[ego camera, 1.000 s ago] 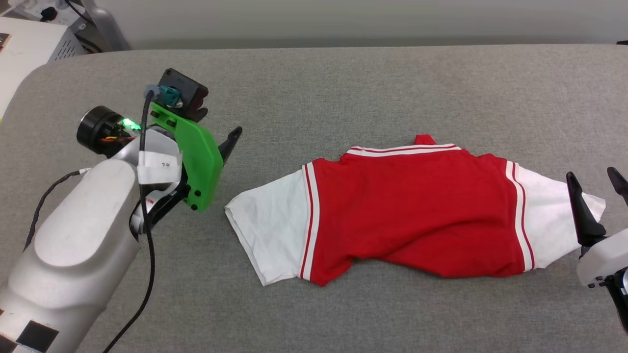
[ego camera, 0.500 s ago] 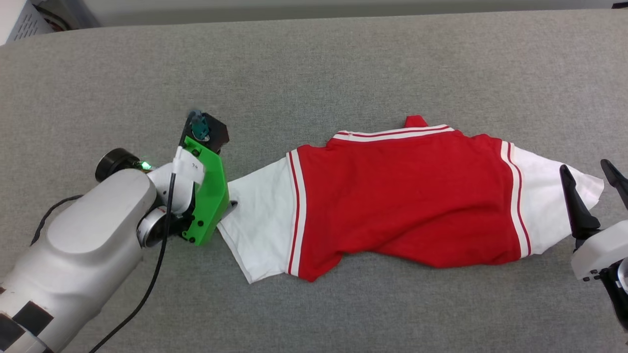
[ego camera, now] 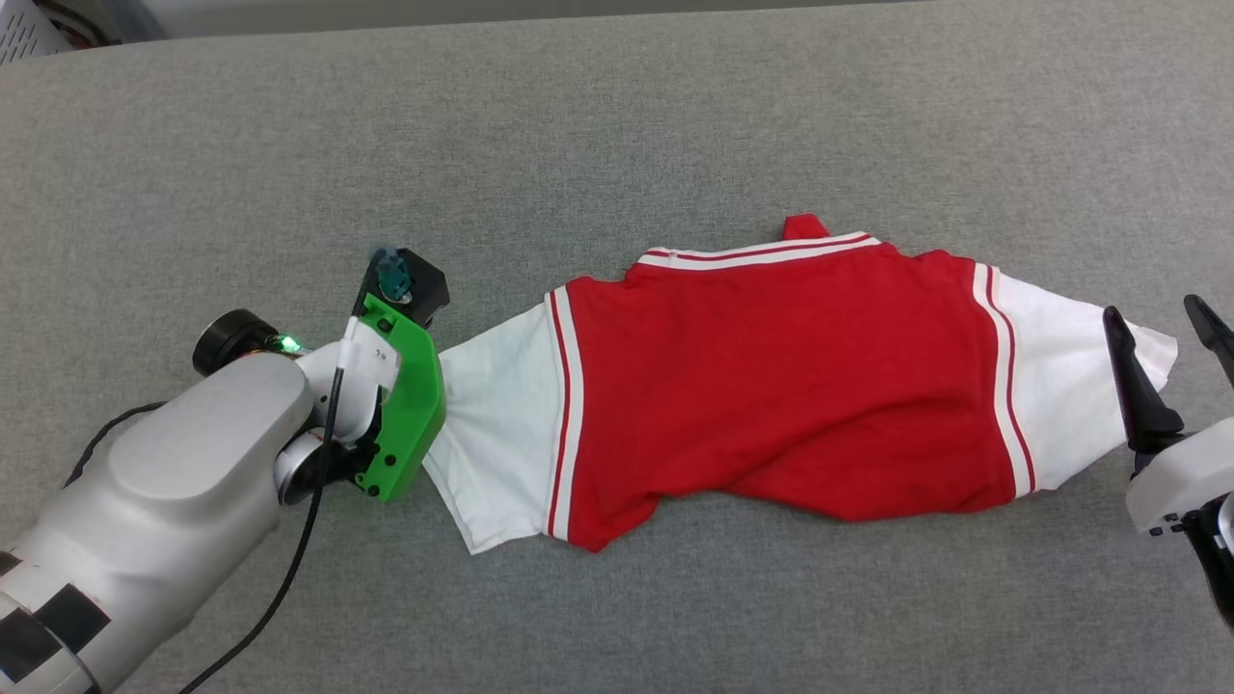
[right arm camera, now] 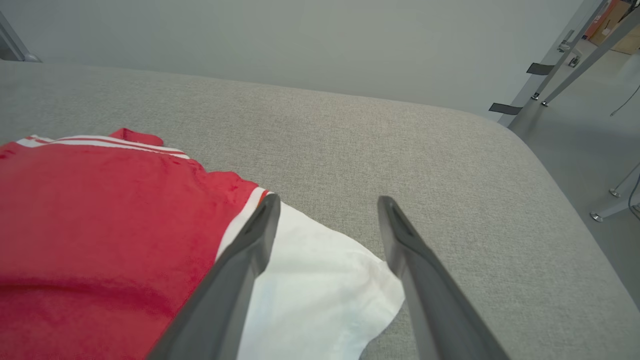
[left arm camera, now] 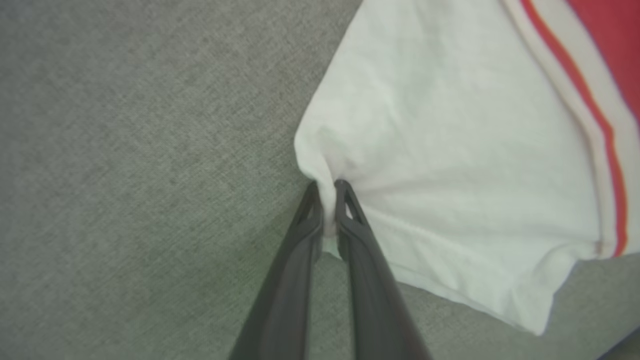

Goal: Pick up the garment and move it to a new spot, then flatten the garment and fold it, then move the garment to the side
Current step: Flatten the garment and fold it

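Materials. The garment (ego camera: 771, 386) is soft, matt cloth, red in the body and white in the sleeves, lightly creased. The table cover (ego camera: 675, 125) is grey woven cloth, coarse-grained and matt. The left gripper (left arm camera: 327, 184) and right gripper (right arm camera: 328, 198) have dark, smooth, matt fingers, apparently plastic. The bracket (ego camera: 413, 424) on the left wrist is bright green plastic, smooth with a faint sheen. The forearm shell (ego camera: 174, 482) is pale and smooth with a satin finish.
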Available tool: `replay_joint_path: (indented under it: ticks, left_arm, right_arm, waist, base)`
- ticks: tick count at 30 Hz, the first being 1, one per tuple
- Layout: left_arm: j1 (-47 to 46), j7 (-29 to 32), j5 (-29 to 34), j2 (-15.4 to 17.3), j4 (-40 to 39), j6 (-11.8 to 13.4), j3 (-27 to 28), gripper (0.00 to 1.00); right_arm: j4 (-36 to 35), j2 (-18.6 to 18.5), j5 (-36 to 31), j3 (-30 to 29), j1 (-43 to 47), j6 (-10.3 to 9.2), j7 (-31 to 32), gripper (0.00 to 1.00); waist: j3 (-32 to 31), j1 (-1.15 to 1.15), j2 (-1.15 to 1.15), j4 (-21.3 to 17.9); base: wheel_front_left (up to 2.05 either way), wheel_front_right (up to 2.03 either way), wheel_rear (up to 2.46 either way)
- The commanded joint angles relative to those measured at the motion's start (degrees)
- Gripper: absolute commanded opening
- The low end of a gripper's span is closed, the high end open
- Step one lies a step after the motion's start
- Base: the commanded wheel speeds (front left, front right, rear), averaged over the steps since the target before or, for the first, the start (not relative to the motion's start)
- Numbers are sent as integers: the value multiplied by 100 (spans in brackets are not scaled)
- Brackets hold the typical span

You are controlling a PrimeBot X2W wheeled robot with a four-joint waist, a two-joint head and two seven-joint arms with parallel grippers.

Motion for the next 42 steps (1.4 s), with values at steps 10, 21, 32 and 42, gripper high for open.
replay_joint_path:
  ticks: [10, 21, 32, 42]
  left_arm:
    - [-7, -1646, -45, 499, 14, -10, 196, 0]
    - [60, -1962, 52, 997, -967, 487, 409, 0]
    - [-21, -1923, 238, 1106, -1664, 807, 406, 0]
    - [-255, -1938, 379, 1132, -1904, 884, 463, 0]
  right_arm:
    - [-209, -684, 182, 24, -348, -4, 383, 100]
    - [-563, -1824, 1785, 861, -695, -4, 3127, 100]
    - [256, -2119, 2493, 1301, -1411, -4, 4762, 100]
    - [1368, -1690, 2353, 1887, -2056, -4, 4434, 100]
  waist:
    - [-393, 0, 0, 120]
    - [-413, 0, 0, 263]
    - [-29, 0, 0, 450]
    - [427, 0, 0, 574]
  base:
    - [0, 0, 0]
    - [0, 0, 0]
    - [0, 0, 0]
    - [0, 0, 0]
